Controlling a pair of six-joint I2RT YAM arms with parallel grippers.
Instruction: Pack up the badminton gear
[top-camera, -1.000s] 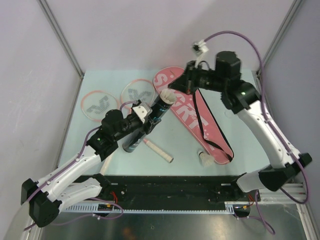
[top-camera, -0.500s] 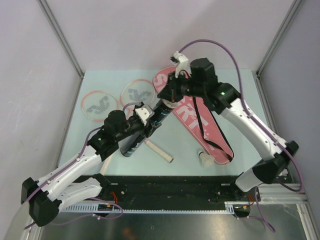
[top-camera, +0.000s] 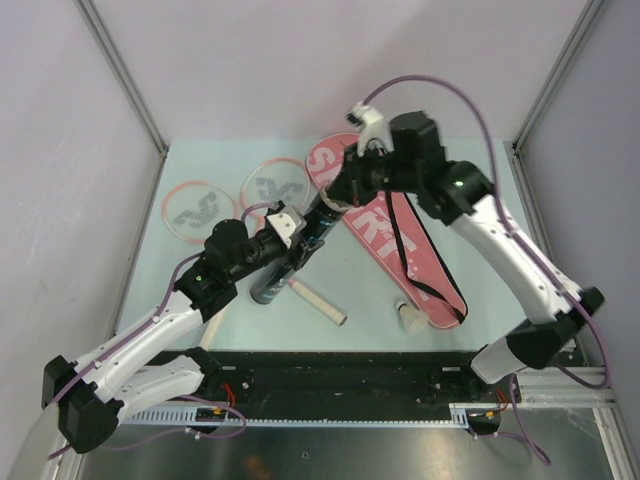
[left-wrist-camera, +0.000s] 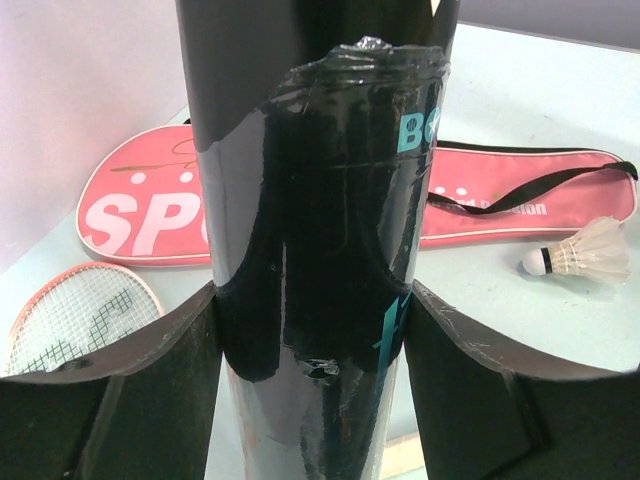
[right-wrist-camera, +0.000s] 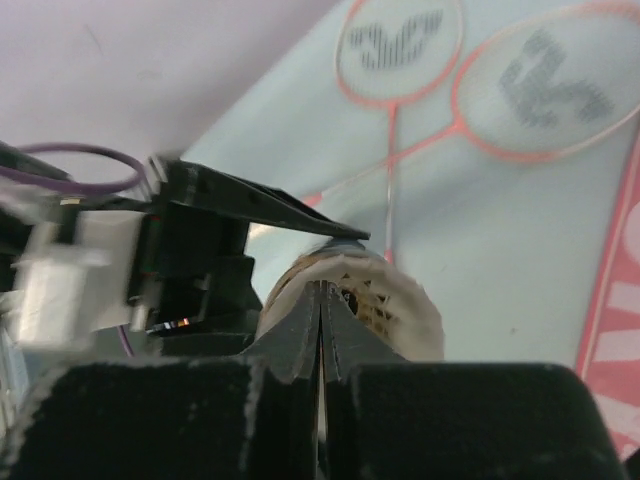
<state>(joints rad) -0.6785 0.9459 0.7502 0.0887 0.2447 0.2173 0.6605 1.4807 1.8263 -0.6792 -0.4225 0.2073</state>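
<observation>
My left gripper (top-camera: 290, 250) is shut on the black tube (top-camera: 305, 240) and holds it tilted, mouth toward the far right. In the left wrist view the tube (left-wrist-camera: 330, 200) fills the gap between my fingers (left-wrist-camera: 130, 390). My right gripper (top-camera: 342, 192) sits at the tube's mouth, shut and pushing on a white shuttlecock (right-wrist-camera: 395, 305) in the tube. Its pinched tips (right-wrist-camera: 320, 295) show in the right wrist view. Two pink rackets (top-camera: 200, 210) (top-camera: 275, 185) lie at the far left. The pink SPORT bag (top-camera: 395, 235) lies to the right. Another shuttlecock (top-camera: 410, 318) lies near the bag's near end.
A white racket handle (top-camera: 318, 302) lies on the table below the tube. The bag's black strap (top-camera: 405, 255) loops over the bag. Grey walls with metal posts close in the table on three sides. The arm bases' black rail (top-camera: 340, 375) runs along the near edge.
My right arm moved down a little to the shuttlecock in the tube's mouth. My left gripper kept its hold and shifted the tube slightly.
</observation>
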